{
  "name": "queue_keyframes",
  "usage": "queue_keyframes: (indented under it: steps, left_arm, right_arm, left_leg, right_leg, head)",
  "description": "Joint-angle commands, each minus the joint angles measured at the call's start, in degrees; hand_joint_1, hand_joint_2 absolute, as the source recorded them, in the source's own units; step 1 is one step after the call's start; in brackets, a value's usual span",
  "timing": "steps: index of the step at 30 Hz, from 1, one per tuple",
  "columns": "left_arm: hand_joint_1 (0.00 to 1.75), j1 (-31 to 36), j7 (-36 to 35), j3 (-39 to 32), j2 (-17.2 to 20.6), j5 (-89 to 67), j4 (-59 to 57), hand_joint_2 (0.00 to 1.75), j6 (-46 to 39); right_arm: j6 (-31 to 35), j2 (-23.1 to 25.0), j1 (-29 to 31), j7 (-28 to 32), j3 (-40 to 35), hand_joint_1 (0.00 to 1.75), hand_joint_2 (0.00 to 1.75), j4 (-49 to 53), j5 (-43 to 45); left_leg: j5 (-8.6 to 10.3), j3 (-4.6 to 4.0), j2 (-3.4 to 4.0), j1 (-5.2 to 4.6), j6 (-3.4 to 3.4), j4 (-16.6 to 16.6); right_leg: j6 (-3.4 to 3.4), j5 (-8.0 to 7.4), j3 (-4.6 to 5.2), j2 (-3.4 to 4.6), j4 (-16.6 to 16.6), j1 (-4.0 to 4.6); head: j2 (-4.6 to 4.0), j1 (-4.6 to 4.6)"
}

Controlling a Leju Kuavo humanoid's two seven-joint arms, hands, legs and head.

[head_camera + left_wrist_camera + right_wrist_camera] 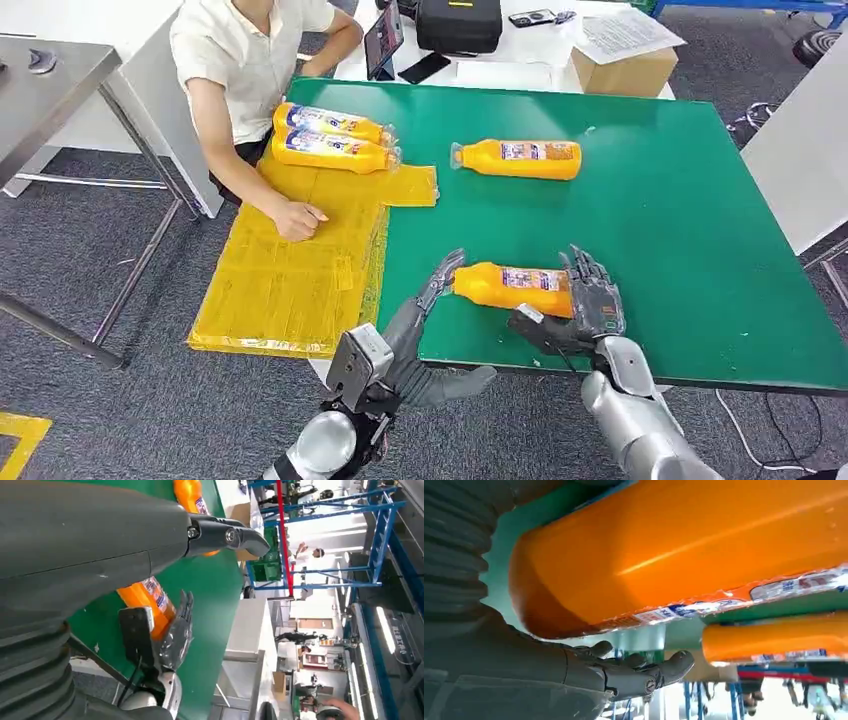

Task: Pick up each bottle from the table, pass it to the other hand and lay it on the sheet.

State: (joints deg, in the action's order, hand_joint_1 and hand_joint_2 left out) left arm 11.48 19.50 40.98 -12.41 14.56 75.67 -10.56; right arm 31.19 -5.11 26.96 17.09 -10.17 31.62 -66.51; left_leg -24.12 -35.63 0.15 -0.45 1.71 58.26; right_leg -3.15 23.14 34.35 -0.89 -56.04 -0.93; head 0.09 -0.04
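We see the right hand (590, 300) wrapped around the base end of an orange bottle (510, 288), gripping it just above the green table (680, 230), the bottle lying roughly level with its cap toward the left. The left hand (435, 290) is released, fingers spread and raised, its fingertips right at the bottle's cap end; we cannot tell whether they touch it. In the right wrist view the held bottle (684, 555) looms large.

A second orange bottle (517, 159) lies on its side further back on the table, well apart from both hands. A yellow sheet (290, 260) hangs over the table's left edge, with two bottles (330, 138) lying side by side at its far end. A person in a white shirt (245, 60) sits beside it, one hand (298, 218) resting on the sheet. Grey carpet (100, 250) surrounds the table, and a cardboard box (625, 70) sits behind.
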Motion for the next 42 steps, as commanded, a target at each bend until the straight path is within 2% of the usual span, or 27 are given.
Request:
queue_keyframes:
  steps: [1,9,12,19,21,25,28,29,37,39,42]
  left_arm:
    - [0.00,2.4,-1.2,1.0,0.8,0.9,-3.5,1.75,1.1]
    - [0.00,2.4,-1.2,1.0,0.8,0.9,-3.6,1.75,1.1]
    - [0.00,2.4,-1.4,0.9,0.8,1.2,-3.5,1.75,1.4]
    - [0.00,2.4,-1.7,1.0,0.9,1.6,-3.4,1.75,2.1]
    - [0.00,2.3,-1.7,0.8,0.9,1.7,-3.6,1.75,2.1]
    - [0.00,0.8,-0.3,-1.4,0.4,3.5,-4.1,1.75,-0.4]
    - [0.00,-1.7,4.6,-4.1,0.6,2.6,-5.1,1.75,-7.6]
    - [0.00,-2.1,5.3,-4.0,1.0,2.8,-5.3,1.75,-7.5]
    - [0.00,-2.0,5.5,-3.8,0.9,2.9,-5.1,1.75,-7.4]
    - [0.00,-4.1,7.1,-5.0,1.3,1.3,-5.4,1.75,-10.9]
    - [0.00,-8.7,8.3,-7.2,2.7,2.9,-5.9,1.75,-9.3]
  right_arm:
    - [-7.0,-0.2,1.6,0.7,-5.3,1.73,1.75,-9.7,0.9]
    - [-6.8,-0.2,1.3,0.7,-5.3,1.73,1.75,-9.7,1.0]
    - [-8.6,-0.3,1.3,1.2,-5.1,1.73,1.75,-9.7,2.4]
    - [-10.6,-0.5,-0.5,4.7,-4.2,1.75,1.75,-9.1,6.9]
    - [-11.0,0.3,-1.1,7.7,-2.6,1.75,1.75,-7.9,10.6]
    - [-7.9,2.8,-3.5,13.5,-0.7,1.75,1.75,-1.2,18.9]
    - [-4.4,4.6,-7.6,14.9,-1.7,1.75,1.75,9.3,25.0]
    - [-4.5,4.4,-8.8,13.3,-3.0,1.75,1.75,11.8,25.3]
    - [-4.5,3.7,-8.8,13.1,-3.5,1.75,1.75,11.6,26.0]
    - [-1.9,4.4,-10.8,16.3,-3.4,1.75,1.75,15.7,28.8]
    - [0.7,4.2,-16.6,15.5,-4.7,1.75,1.75,27.8,31.1]
  left_leg:
    - [-0.02,0.27,-0.04,0.07,-0.10,-0.1]
    - [-0.09,0.71,0.08,0.11,-0.16,-0.1]
    - [-0.10,0.78,0.13,0.11,-0.16,-0.1]
    - [-0.11,0.79,0.14,0.14,-0.14,-0.1]
    - [-0.09,0.84,0.09,0.14,-0.16,-0.1]
    - [-0.12,0.91,0.19,0.17,-0.19,-0.2]
    - [-0.17,0.96,0.39,0.20,-0.21,-0.2]
    - [-0.18,0.94,0.41,0.18,-0.19,-0.2]
    - [-0.18,0.58,0.28,0.17,-0.14,-0.1]
    - [-0.19,0.54,0.29,0.18,-0.15,-0.1]
    - [-0.22,0.63,0.36,0.14,-0.19,-0.2]
  right_leg:
    - [0.10,0.02,-0.28,0.01,0.1,0.07]
    - [0.15,0.02,-0.63,0.15,0.2,0.10]
    - [0.14,0.03,-0.69,0.19,0.1,0.10]
    - [0.13,0.01,-0.70,0.16,0.2,0.13]
    - [0.17,0.02,-0.73,0.13,0.2,0.14]
    - [0.20,0.01,-0.79,0.27,0.2,0.17]
    - [0.22,-0.02,-0.80,0.50,0.2,0.20]
    - [0.20,-0.01,-0.76,0.52,0.2,0.18]
    - [0.15,0.07,-0.50,0.41,0.1,0.16]
    - [0.15,0.06,-0.48,0.44,0.1,0.16]
    - [0.19,0.09,-0.55,0.51,0.1,0.13]
  head:
    - [0.00,0.00]
    - [0.00,0.00]
    - [0.00,0.00]
    - [0.00,0.00]
    - [0.00,0.02]
    - [0.00,0.02]
    - [0.00,0.00]
    - [0.00,0.00]
    - [0.00,-0.02]
    - [0.00,0.00]
    - [0.00,0.02]
